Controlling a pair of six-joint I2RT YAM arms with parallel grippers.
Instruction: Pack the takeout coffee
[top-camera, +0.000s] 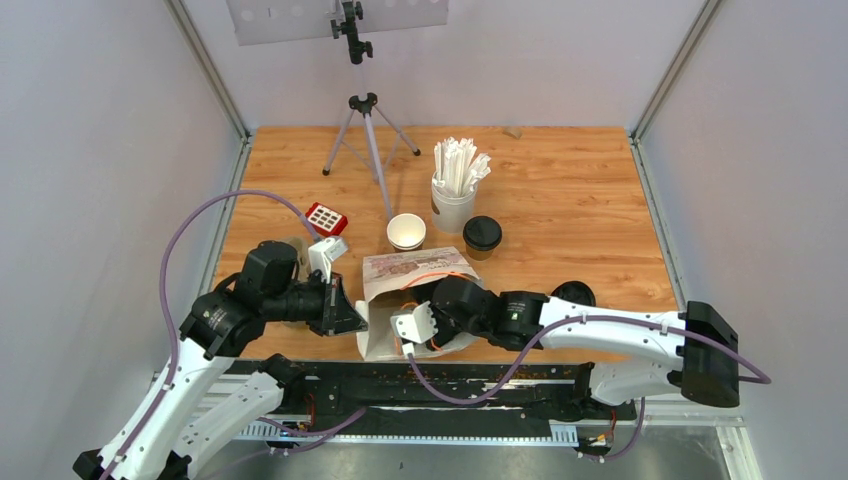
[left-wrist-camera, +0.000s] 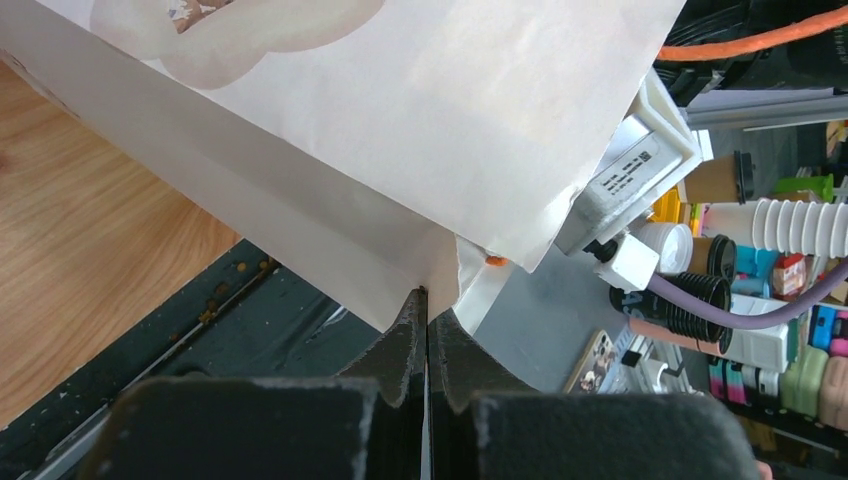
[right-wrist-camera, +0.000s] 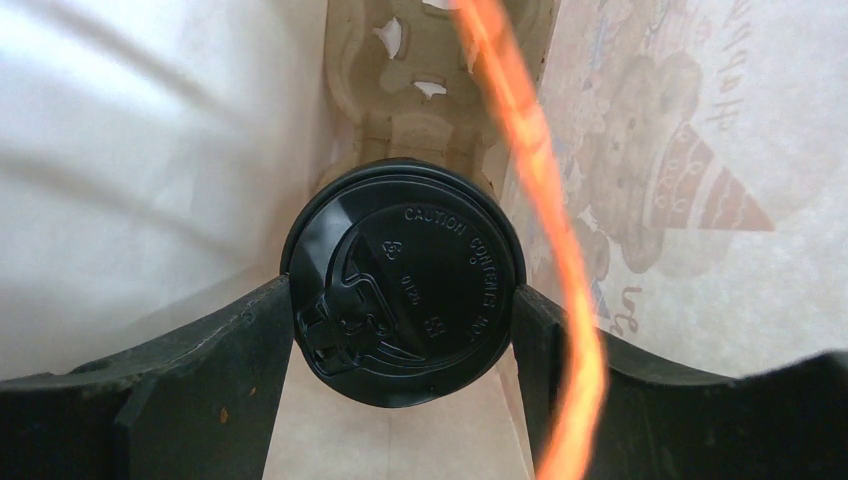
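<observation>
A white printed paper bag (top-camera: 410, 272) stands open at the table's near edge. My left gripper (top-camera: 352, 318) is shut on the bag's edge (left-wrist-camera: 427, 296), pinching the paper between its fingertips. My right arm (top-camera: 500, 312) reaches into the bag. Inside, my right gripper (right-wrist-camera: 403, 300) is shut on a coffee cup, and only its black lid (right-wrist-camera: 405, 280) shows between the fingers (right-wrist-camera: 250, 340). A moulded pulp cup carrier (right-wrist-camera: 420, 90) lies below it in the bag. A second lidded brown coffee cup (top-camera: 482, 237) stands behind the bag.
An unlidded paper cup (top-camera: 406, 232) and a white cup of wrapped straws (top-camera: 455, 195) stand behind the bag. Black lids (top-camera: 573, 293) lie behind my right arm. A tripod (top-camera: 366, 140) stands at the back, with a red and white device (top-camera: 326, 218) on the left. The bag's orange handle (right-wrist-camera: 530, 200) crosses the right wrist view.
</observation>
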